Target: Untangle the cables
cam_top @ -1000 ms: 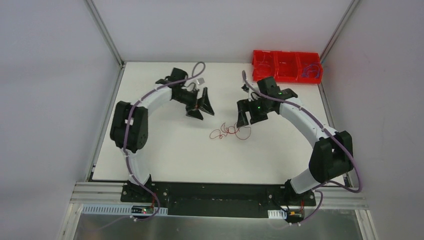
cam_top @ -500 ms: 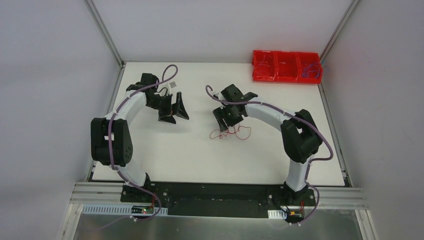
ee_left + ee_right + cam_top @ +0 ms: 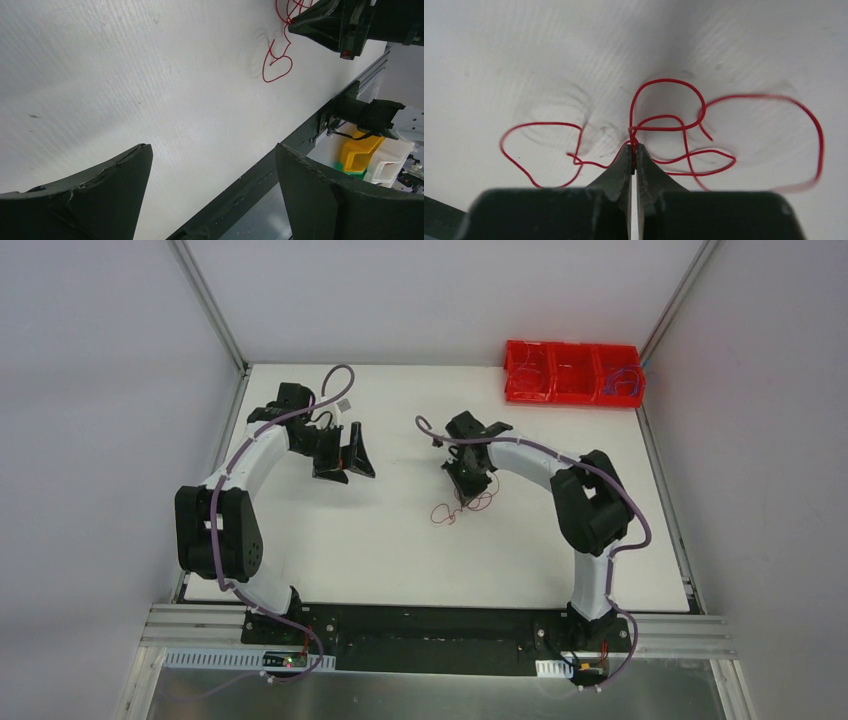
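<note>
- Top view: a small pale tag (image 3: 345, 405) hangs by the left arm's wrist, and any print on it is too small to read.
- The tangle of hair-thin red cables (image 3: 462, 506) lies on the flat white table (image 3: 380, 540), right of centre. From here its loops merge into a smudge, and the far end is hidden under the black two-finger right gripper (image 3: 464, 490), which points down onto it.
- The black two-finger left gripper (image 3: 349, 472) sits well apart to the left, with its fingers spread wide and nothing between them.
- A red plastic three-compartment tray (image 3: 520, 395) stands at the far right corner. Its right compartment holds a purple wire loop (image 3: 625, 381), whose detail is hard to make out.
- Left wrist view: the two dark fingers (image 3: 90, 195) stand wide apart, cut off by the bottom edge, over bare table.
- At top right, one red loop of the cables (image 3: 276, 62) lies on the table and the rest runs out of view beside the tip of the right gripper (image 3: 325, 22).
- Beyond the table's near edge sits a yellow open bin, partly hidden.
- Right wrist view: the right gripper (image 3: 633, 150) is closed, with its fingertips pinching the cables (image 3: 664, 120) where several strands cross.
- Curly red loops fan out to either side, touching the table. The rightmost loop is blurred.
</note>
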`<state>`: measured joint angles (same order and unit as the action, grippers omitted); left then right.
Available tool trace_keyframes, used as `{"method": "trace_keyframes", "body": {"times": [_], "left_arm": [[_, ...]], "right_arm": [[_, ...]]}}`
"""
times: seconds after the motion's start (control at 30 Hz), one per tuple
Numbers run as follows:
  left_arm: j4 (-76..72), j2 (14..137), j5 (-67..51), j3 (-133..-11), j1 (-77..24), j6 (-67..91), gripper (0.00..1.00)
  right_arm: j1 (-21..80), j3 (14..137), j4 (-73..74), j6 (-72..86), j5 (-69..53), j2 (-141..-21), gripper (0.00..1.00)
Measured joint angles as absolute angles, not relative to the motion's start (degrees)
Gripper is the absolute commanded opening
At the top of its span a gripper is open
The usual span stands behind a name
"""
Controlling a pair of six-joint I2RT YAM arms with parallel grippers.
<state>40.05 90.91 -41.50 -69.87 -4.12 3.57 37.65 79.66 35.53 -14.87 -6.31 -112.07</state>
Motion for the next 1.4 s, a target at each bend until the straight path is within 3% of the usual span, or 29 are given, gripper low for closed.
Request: {"method": "trace_keyframes", "body": {"times": [0.53,0.73,0.97,1.4], "left_arm": [[40.2,94.5,-43.3,-77.8,-4.1,3.6,0.95],[40.2,95.8,-43.4,-79.4,-4.1,3.6,0.95],[41.3,98.8,-43.4,-82.6,-4.1,3.1,0.97],[47.4,104.3,-43.2,-89.2,-4.1,-0.2,0.97]], "right_arm": [[9.2,118.4,43.0,-17.1,-12.2,-113.0,0.0],[0.4,136.1,36.7,-8.0,-16.0,-119.1,0.0],[-6.0,135.4,22.6,8.8,-12.7,-124.7,0.0],[-4.3,130.9,4.1,36.2,4.5,-133.0,0.0]]}}
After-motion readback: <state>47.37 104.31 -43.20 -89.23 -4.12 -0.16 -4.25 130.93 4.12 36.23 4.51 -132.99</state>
